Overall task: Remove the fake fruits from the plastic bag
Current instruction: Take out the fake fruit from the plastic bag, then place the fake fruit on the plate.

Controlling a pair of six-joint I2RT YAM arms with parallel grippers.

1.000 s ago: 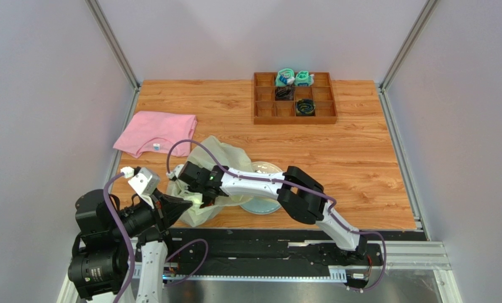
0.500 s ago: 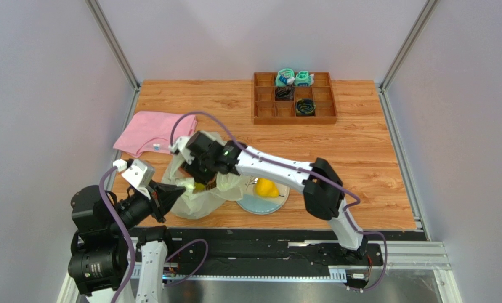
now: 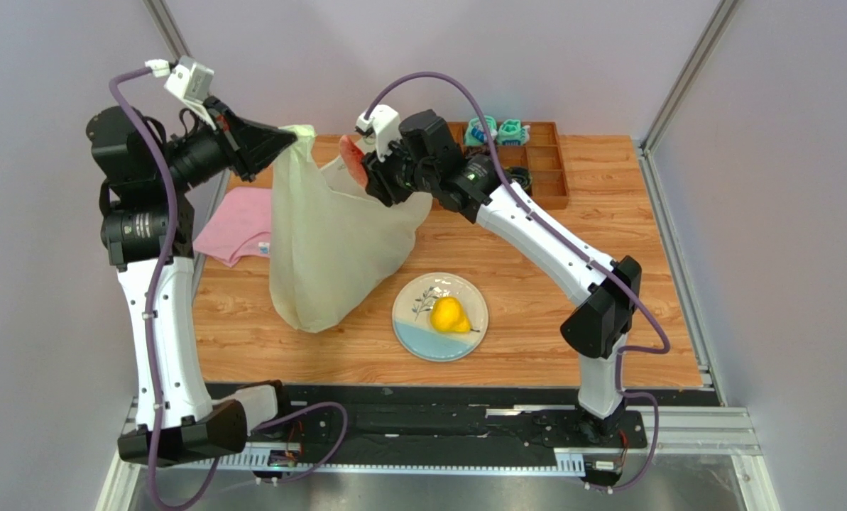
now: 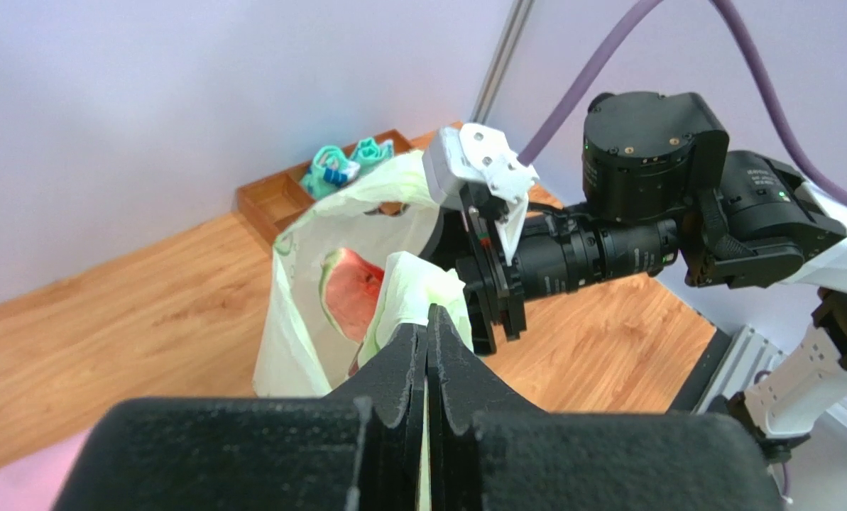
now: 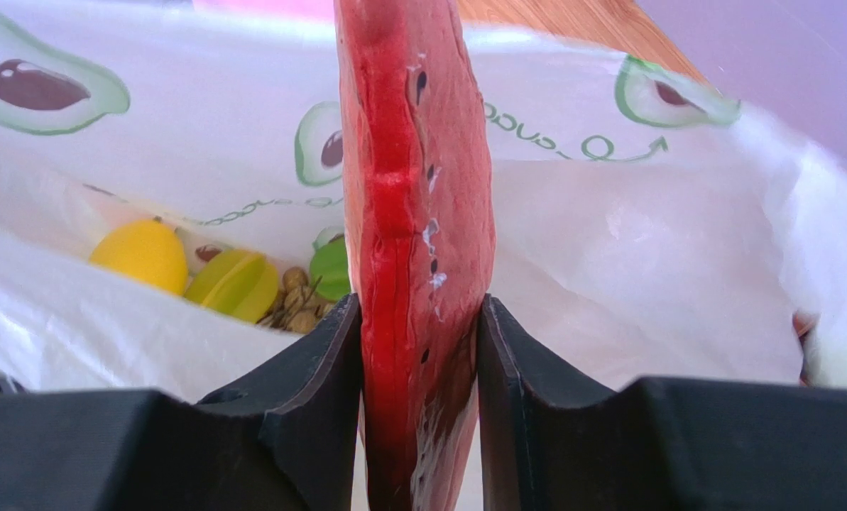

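Observation:
The pale yellow-green plastic bag [image 3: 331,240] hangs high over the table's left side. My left gripper [image 3: 289,136] is shut on the bag's rim [image 4: 417,293] and holds it up. My right gripper [image 3: 361,162] is shut on a red watermelon slice [image 5: 417,213] at the bag's mouth; the slice also shows in the left wrist view [image 4: 351,293] and the top view [image 3: 353,158]. Inside the bag lie a yellow fruit [image 5: 139,253], a yellow-green piece [image 5: 230,282] and a green piece [image 5: 331,266]. A yellow pear [image 3: 448,314] lies on the plate [image 3: 411,332].
A pink folded cloth [image 3: 235,224] lies behind the bag at the left. A brown wooden tray [image 3: 539,160] with teal items [image 3: 511,132] stands at the back right, partly hidden by my right arm. The enclosure walls stand close on both sides.
Both arms have risen, lifting the bag up and back. My right gripper has come up out of the bag with the red slice. The plate and pear are uncovered.

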